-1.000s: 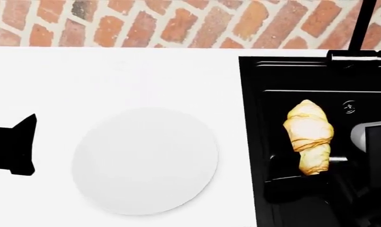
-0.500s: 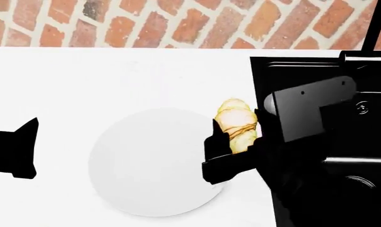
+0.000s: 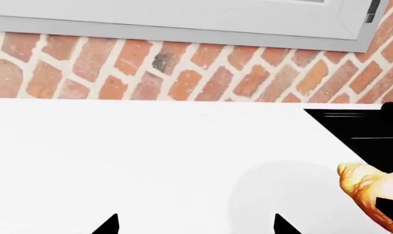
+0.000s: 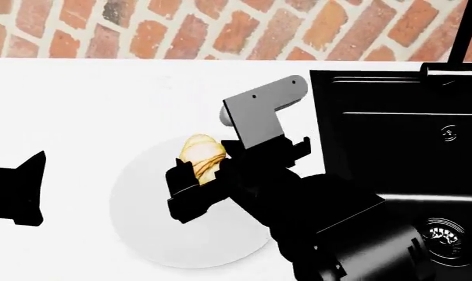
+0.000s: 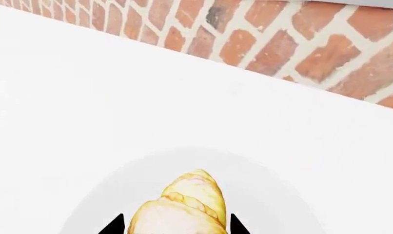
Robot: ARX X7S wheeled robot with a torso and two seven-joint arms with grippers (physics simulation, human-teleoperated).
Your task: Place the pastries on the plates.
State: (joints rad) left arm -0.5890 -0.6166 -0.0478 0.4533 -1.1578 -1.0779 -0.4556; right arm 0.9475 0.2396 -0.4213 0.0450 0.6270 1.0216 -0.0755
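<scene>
A croissant is held clamped in the right gripper above the far part of the white plate, which lies on the white counter beside the black sink. The left gripper is parked near the counter's left edge, apparently empty and parted. If released from this height, the croissant could be bounced or rolled off the plate's far rim.
</scene>
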